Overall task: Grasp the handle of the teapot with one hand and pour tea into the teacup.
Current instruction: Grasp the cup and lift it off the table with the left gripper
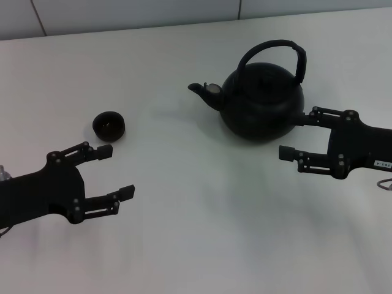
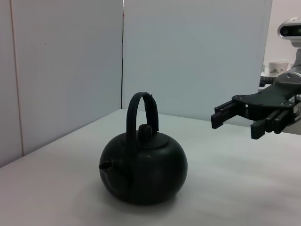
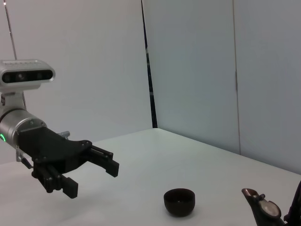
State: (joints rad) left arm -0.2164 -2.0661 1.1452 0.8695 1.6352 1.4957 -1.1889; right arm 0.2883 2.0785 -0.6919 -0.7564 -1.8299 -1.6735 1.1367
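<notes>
- Head view: nothing of the pour is done. The teapot point(image 1: 262, 105) stands upright on the white table point(image 1: 202, 233), its handle point(image 1: 274, 52) ungrasped and its spout pointing toward the teacup point(image 1: 109, 125), which sits well apart from the pot on the robot's left.
- The right gripper point(image 1: 291, 136) waits just beside the teapot's right flank, fingers spread apart and holding nothing; one fingertip lies close against the body, though I cannot tell if it touches.
- The left gripper point(image 1: 118, 172) hovers nearer the robot than the cup, fingers also spread and empty.
- The cup's inside looks dark; I judge it dry, but cannot be certain.
- Left wrist view: the teapot point(image 2: 143, 169) has its lid and knob seated, so its contents are hidden. The handle point(image 2: 142, 109) arches free above it. The right gripper point(image 2: 237, 123) hangs to one side of the pot, jaws apart.
- Right wrist view: the teacup point(image 3: 179, 201) stands upright beside the teapot's spout tip point(image 3: 256, 200); the left gripper point(image 3: 94, 173) floats beyond the cup, gaping. Grasping, lifting, carrying and tilting all remain.
</notes>
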